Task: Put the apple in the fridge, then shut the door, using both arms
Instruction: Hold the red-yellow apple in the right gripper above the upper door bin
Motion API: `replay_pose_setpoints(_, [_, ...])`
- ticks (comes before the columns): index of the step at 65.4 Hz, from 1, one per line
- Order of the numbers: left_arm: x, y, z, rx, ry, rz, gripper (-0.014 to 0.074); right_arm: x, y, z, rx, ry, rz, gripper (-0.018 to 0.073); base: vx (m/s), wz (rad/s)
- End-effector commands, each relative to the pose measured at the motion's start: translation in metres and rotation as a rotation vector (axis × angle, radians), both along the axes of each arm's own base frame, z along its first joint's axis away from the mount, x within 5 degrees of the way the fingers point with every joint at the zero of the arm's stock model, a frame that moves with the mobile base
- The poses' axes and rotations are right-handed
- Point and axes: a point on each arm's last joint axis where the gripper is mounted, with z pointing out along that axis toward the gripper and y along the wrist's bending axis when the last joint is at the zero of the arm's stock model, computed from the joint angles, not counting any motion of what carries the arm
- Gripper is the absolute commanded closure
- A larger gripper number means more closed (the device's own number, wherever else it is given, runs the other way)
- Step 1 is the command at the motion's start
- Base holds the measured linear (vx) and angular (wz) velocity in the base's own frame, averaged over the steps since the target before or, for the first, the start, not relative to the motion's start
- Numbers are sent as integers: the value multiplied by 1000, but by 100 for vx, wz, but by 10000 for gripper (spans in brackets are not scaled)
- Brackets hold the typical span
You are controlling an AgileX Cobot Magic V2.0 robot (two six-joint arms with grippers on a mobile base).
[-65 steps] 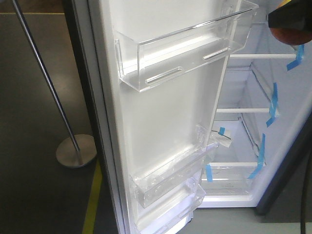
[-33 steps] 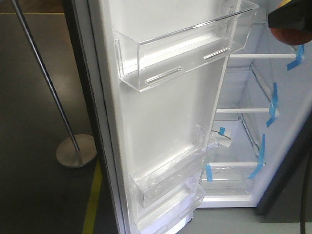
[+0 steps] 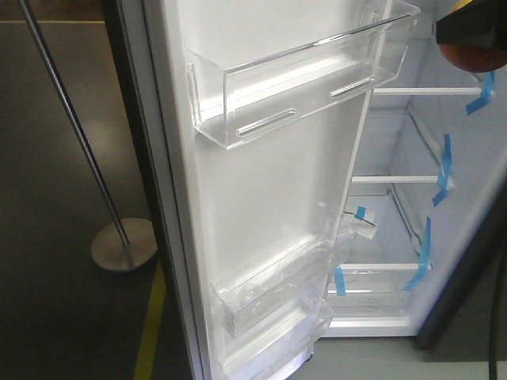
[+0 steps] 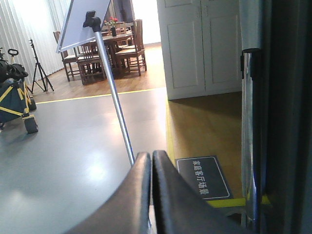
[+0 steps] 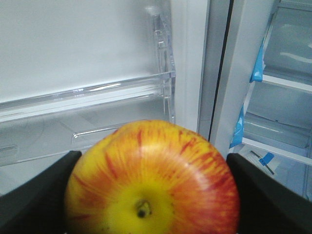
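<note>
Right wrist view: apple (image 5: 152, 180) gripped between right fingers (image 5: 34, 200); left fingers (image 4: 134, 195) seemingly pressed together

We see the apple (image 5: 152, 183) yellow-orange with red streaks and flecks, the door (image 3: 269, 182) lined white with clear bins (image 3: 301, 87), white shelves (image 3: 396, 179) edged with blue tape strips (image 3: 445, 170), a silver pole (image 3: 75, 134), dark floor (image 3: 55, 332) with a yellow line (image 3: 148, 336), our black left gripper (image 4: 151, 163)

Both grippers are sitting closed.
The left gripper (image 4: 150, 158) is pressing its fingers (image 4: 168, 195) together on nothing; the right gripper (image 5: 151, 161) is clamping the apple (image 5: 161, 195) between its dark pads (image 5: 34, 197).
</note>
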Motion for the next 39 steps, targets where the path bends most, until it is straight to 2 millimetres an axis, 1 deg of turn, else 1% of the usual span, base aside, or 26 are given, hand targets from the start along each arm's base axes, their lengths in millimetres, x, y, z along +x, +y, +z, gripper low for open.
replay_pose_setpoints(1, [-2,-2,12,-1,-91,-28,603,-10,1,24,37,-130,-26,437,0,0])
replay_pose_setpoints(12, [-2,-2,12,-1,-91,-28,603,-9,3,27,61,-145,-22,437,0,0])
replay_pose_setpoints(21, [-2,-2,12,-1,-91,-28,603,-9,9,37,120,-253,39,437,0,0])
replay_pose_setpoints(26, [-2,-2,12,-1,-91,-28,603,-11,15,48,173,-332,115,437,0,0])
replay_pose_setpoints(32, [-2,-2,12,-1,-91,-28,603,-12,20,67,214,-440,181,437,0,0])
replay_pose_setpoints(39, [-2,-2,12,-1,-91,-28,603,-5,21,85,245,-494,213,437,0,0])
